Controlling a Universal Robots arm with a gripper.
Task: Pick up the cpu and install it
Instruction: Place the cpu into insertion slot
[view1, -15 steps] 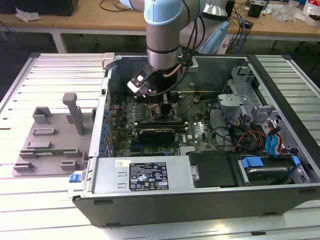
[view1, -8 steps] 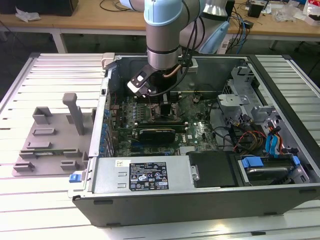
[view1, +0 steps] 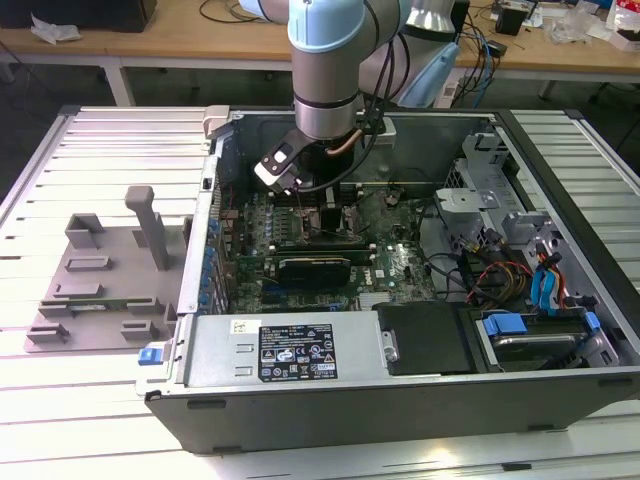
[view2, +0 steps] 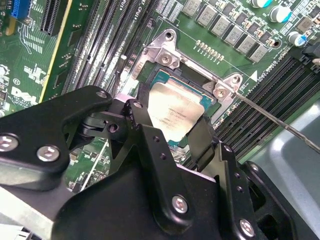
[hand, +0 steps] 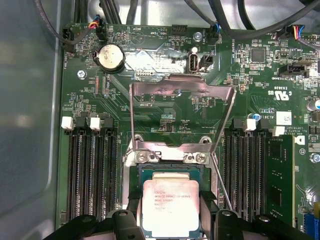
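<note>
Fine dark print lines the lid of the cpu (hand: 171, 210). White lettering dots the motherboard (hand: 170, 117) around the cpu. A printed black label (view1: 298, 351) marks the power supply (view1: 225, 350) nearby.

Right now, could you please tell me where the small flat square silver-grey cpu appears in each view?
Exterior view: look under the arm's wrist, inside the open computer case.
Second wrist view: the cpu sits within the gripper.
First wrist view: the cpu within the gripper.
Shared landmark: the silver socket bracket beside it.
</note>
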